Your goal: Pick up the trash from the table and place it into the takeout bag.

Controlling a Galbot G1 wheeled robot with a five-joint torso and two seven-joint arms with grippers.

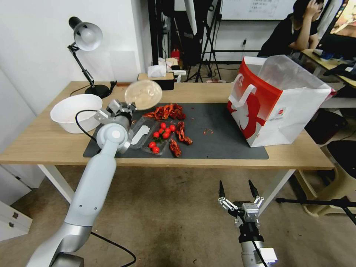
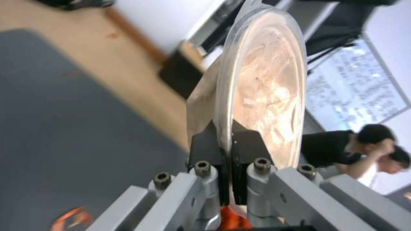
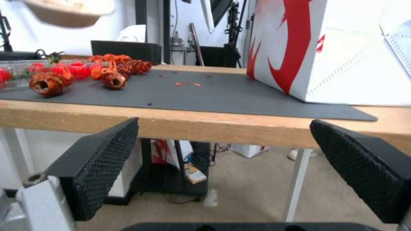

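My left gripper [image 1: 130, 106] is raised over the left part of the dark mat [image 1: 218, 129], shut on the rim of a beige shallow bowl [image 1: 143, 94] under a clear lid, held on edge. In the left wrist view its black fingertips [image 2: 205, 144] pinch that bowl [image 2: 265, 86]. Red shell scraps [image 1: 168, 111] lie on the mat. The takeout bag [image 1: 276, 107], white with a red side, stands open at the table's [image 1: 44, 142] right end. My right gripper [image 1: 236, 184] hangs open below the table's front edge, with the bag [image 3: 325, 48] ahead of it.
A clear tray of cherry tomatoes [image 1: 161, 135] sits on the mat by my left wrist. A white bowl [image 1: 74, 111] and a desk lamp [image 1: 87, 37] stand at the left, a tissue box [image 1: 157, 76] at the back. A white table leg [image 3: 297, 179] is near my right gripper.
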